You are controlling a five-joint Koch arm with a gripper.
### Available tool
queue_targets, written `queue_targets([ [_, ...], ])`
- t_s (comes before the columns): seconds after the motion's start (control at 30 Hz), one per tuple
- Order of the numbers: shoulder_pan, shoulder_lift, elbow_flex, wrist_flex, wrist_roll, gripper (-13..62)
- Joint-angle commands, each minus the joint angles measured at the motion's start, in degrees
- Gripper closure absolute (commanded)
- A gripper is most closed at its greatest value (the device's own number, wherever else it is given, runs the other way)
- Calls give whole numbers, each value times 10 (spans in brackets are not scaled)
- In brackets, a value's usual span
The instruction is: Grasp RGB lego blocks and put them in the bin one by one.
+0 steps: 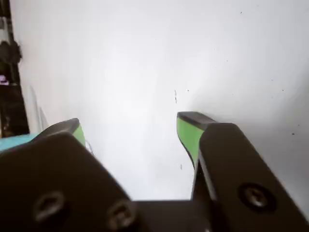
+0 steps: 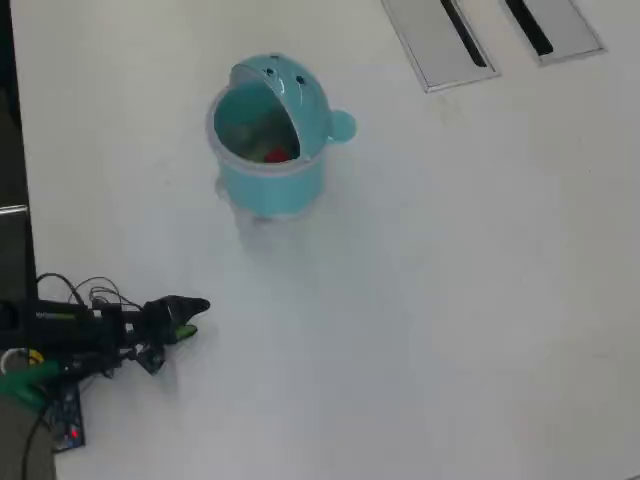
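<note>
- Far left of the overhead view: the arm lies low along the table edge, with a tangle of dark wires behind it and a bit of green at the very corner.
- Its gripper points right, toward open tabletop. In the wrist view the gripper has its two black jaws spread wide, green pads facing each other with only bare surface between them, so it's holding nothing.
- The white table is pretty much plain around it.
- Further right and up in the overhead shot sits the teal bin, well apart from the gripper. Its domed lid with the dark dots is tipped back, and the little round knob sticks out on the right side.
- Inside the bin you can spot a red block. There may be something more in there, but it's too murky for me to tell.
- Top right: two grey slotted panels set in the table.
</note>
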Motion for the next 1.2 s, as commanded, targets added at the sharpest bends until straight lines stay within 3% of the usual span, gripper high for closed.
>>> queue_targets([
  [0.0, 1, 24, 42, 27, -7, 141],
  [1.17, 0, 26, 41, 33, 5, 148],
])
